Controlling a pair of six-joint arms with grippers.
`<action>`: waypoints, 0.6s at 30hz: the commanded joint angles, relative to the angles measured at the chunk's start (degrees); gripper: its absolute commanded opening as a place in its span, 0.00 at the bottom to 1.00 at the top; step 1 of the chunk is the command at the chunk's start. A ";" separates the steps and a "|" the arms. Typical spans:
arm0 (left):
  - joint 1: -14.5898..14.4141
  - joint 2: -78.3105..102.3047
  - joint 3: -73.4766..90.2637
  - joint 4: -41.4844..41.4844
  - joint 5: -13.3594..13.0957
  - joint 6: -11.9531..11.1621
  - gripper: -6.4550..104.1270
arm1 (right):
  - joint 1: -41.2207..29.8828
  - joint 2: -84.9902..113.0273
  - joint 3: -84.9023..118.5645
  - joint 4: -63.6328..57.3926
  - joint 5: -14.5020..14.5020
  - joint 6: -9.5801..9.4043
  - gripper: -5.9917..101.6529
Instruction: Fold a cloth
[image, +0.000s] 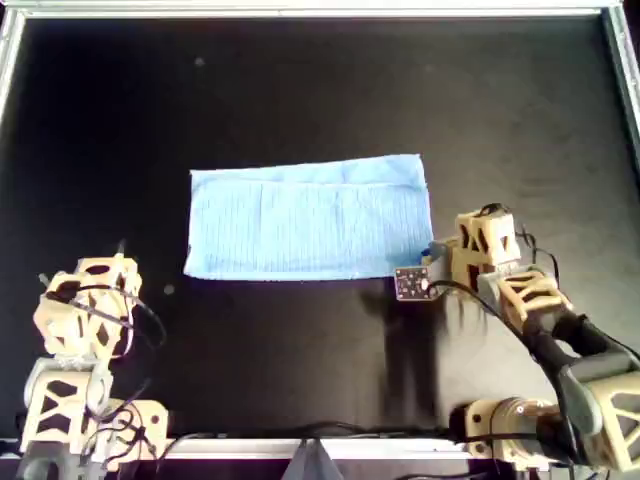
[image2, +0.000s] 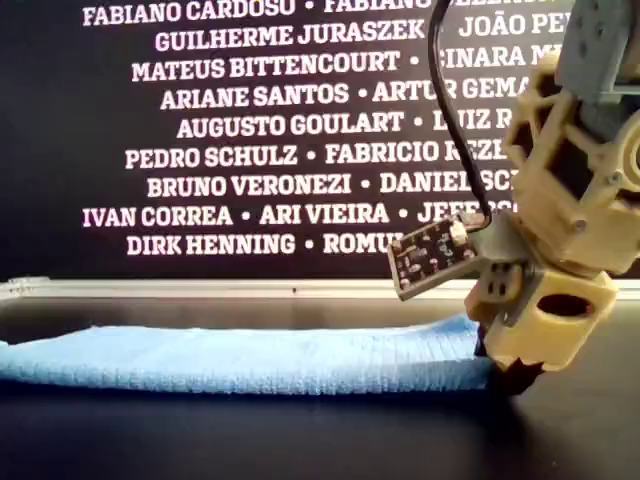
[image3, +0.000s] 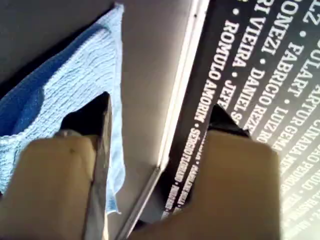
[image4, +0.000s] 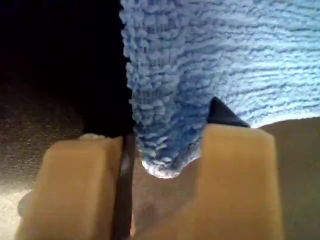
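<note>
Right hand at cloth's overhead-right corner

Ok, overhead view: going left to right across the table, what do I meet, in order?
Left gripper → cloth → small circuit board → right gripper, at the cloth's corner.

The cloth is plain light sky-blue with a fine ribbed weave. The table is black, silver-edged. Both arms' fingers are tan.

Tan lattice-frame arms — black cables, small dark circuit board — black-tipped tools.
</note>
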 joint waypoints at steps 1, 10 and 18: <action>0.79 1.14 -0.70 0.00 -0.18 0.00 0.68 | -0.35 0.53 -3.87 -0.18 -0.62 0.00 0.41; 1.05 1.05 -0.70 0.00 -0.26 0.09 0.67 | -0.35 2.02 -3.87 -0.97 -0.70 0.00 0.03; 1.41 1.05 -0.70 -0.09 -0.26 0.09 0.68 | -1.14 3.34 0.00 -0.09 -0.70 -0.09 0.05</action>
